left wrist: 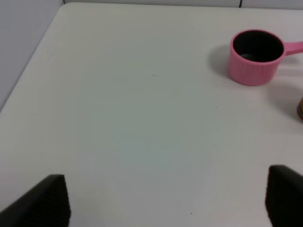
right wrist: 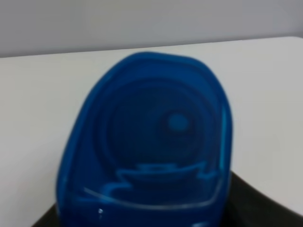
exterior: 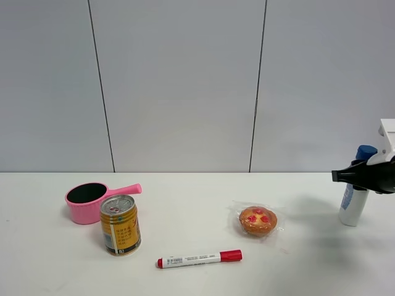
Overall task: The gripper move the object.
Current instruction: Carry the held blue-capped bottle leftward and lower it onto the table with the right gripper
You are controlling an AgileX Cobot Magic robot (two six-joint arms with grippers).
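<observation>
White bottle (exterior: 354, 206) at far right of table (exterior: 321, 265), leaning slightly, blue cap (exterior: 365, 152) up; right gripper (exterior: 359, 176) across its neck just under cap, jaws pinching bottle; whether base touches table cannot tell; right wrist view filled by blurred cap (right wrist: 151, 137). Wrapped tart (exterior: 258, 221) nearest, toward centre; red-capped marker (exterior: 199, 258) lying in front; gold can (exterior: 120, 225) upright at left, just beside pink pot (exterior: 86, 202). Left gripper (left wrist: 168, 196) over bare table, fingers spread wide, holding nothing.
</observation>
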